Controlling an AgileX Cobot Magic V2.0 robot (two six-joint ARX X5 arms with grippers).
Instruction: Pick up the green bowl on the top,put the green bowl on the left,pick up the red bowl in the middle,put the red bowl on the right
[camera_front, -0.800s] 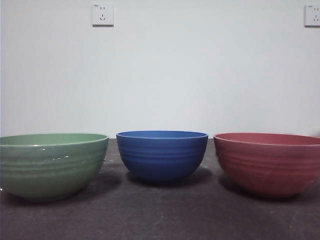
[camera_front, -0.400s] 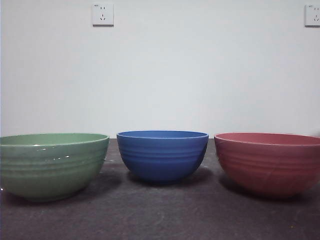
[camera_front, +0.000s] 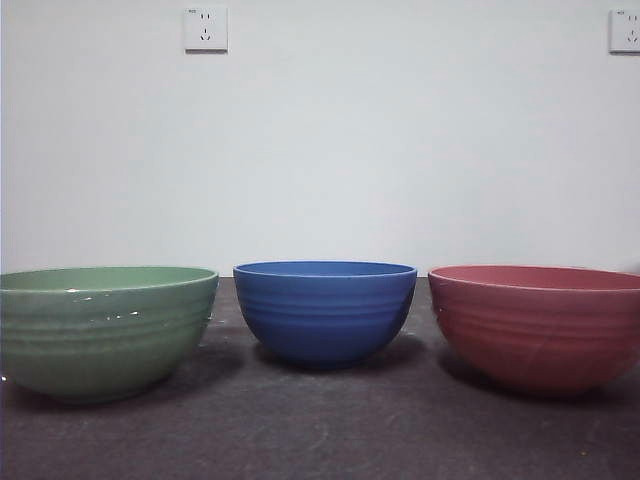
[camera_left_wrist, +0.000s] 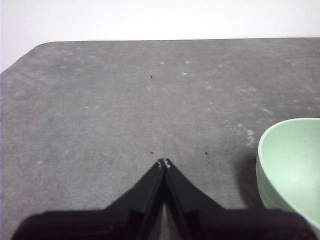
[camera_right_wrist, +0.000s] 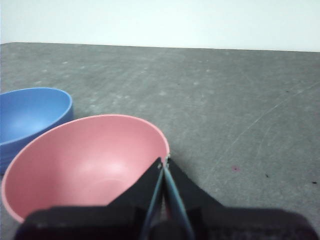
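The green bowl stands on the dark table at the left of the front view. The red bowl stands at the right. A blue bowl stands between them. All three stand upright and apart. My left gripper is shut and empty above bare table, with the green bowl off to one side of it. My right gripper is shut and empty, its tips over the rim of the red bowl. Neither arm shows in the front view.
The blue bowl lies just beyond the red one in the right wrist view. The grey table ends at a rounded corner near a white wall. Two wall sockets sit high on the wall.
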